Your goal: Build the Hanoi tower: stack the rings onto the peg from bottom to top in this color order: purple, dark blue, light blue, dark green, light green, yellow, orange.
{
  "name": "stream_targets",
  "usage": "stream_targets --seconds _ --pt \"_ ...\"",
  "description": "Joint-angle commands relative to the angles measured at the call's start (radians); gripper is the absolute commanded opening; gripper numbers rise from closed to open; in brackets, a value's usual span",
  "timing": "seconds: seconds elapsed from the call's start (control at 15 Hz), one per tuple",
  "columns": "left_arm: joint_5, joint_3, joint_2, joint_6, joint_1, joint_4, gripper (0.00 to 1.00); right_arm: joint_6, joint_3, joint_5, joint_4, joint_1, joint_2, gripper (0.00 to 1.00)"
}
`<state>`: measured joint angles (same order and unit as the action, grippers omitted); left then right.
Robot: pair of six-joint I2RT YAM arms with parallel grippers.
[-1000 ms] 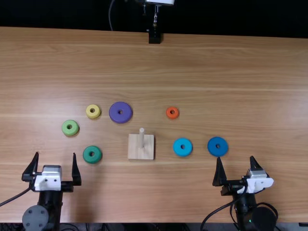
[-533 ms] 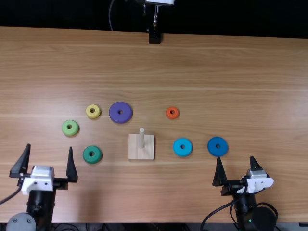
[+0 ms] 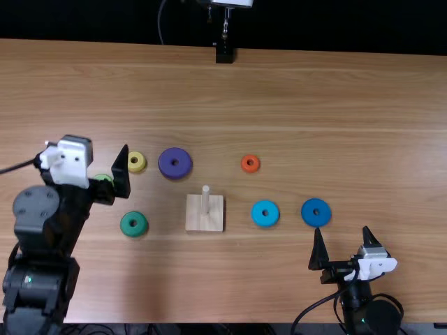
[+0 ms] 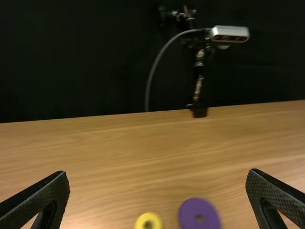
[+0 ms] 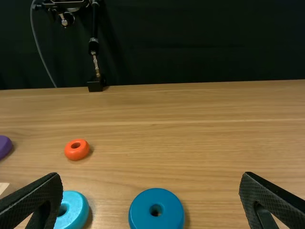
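From above, my left gripper (image 3: 84, 157) is at the peg's (image 3: 205, 200) ten o'clock, my right gripper (image 3: 341, 229) near three, purple ring (image 3: 167, 165) at eleven, other rings (image 3: 258, 213) scattered around; left wrist view, fingers (image 4: 40, 195) spread, released; right wrist view, likewise.

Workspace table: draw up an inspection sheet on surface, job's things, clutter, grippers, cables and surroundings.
Surface: light brown wooden table.
Job's things: peg upright on its base, without rings; purple ring, dark blue ring, light blue ring, dark green ring, light green ring, yellow ring and orange ring lie separately on the table; light green partly hidden by the left arm.
Clutter: nothing seen.
Grippers: left gripper and right gripper open, holding nothing.
Cables: one at each arm; another cable hangs beyond the far edge.
Surroundings: dark backdrop; black mount at the far edge.
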<state>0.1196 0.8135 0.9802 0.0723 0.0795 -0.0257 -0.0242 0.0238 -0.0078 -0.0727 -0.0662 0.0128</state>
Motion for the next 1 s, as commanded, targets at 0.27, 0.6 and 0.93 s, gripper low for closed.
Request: stream_targets --seconds 0.27,0.6,0.93 --pt "0.046 0.199 0.281 0.06 0.025 -0.296 1.0 0.002 -0.01 -0.001 -0.002 0.005 -0.013 1.0" --pt "0.042 0.294 0.489 -0.08 0.078 -0.304 1.0 0.002 -0.01 -0.001 -0.002 0.005 -0.013 1.0" --pt "0.05 0.498 0.753 -0.205 0.184 -0.423 1.0 0.002 -0.01 -0.001 -0.002 0.005 -0.013 1.0"
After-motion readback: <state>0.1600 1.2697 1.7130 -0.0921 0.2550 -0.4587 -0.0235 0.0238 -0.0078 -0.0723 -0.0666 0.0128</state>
